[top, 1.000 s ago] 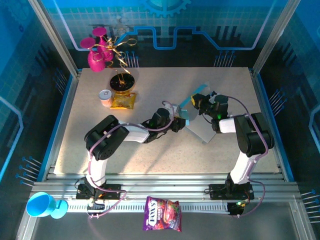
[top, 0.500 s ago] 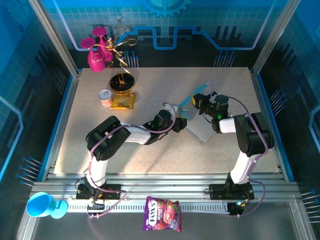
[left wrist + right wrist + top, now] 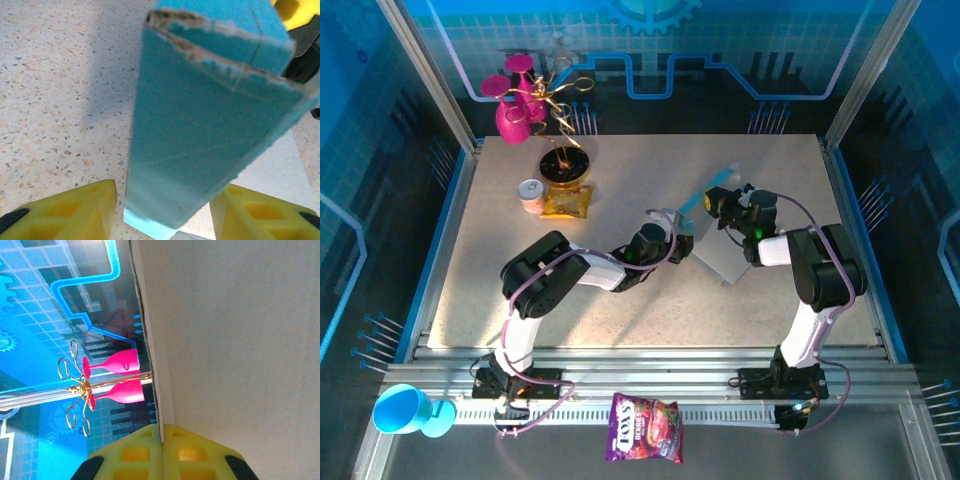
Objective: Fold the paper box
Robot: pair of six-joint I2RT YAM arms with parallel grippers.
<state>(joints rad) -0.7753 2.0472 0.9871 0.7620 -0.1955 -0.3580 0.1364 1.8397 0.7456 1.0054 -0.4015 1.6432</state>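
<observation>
Paper box (image 3: 723, 260), light-blue outside and pale inside, partly raised on the right-centre of the table (image 3: 490, 290), right gripper (image 3: 161, 450) clamped on its pale panel edge, left gripper (image 3: 162, 210) parted, fingers (image 3: 65, 210) flanking an upright blue flap without gripping it, pink glasses (image 3: 518, 100) at far left.

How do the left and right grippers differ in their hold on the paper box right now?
The left gripper has its fingers apart, straddling a blue flap of the paper box; the right gripper has its fingers shut on a thin edge of it. The left gripper faces blue cardboard, the right gripper a pale whitish face. Both have yellow fingers and work the same box.
</observation>
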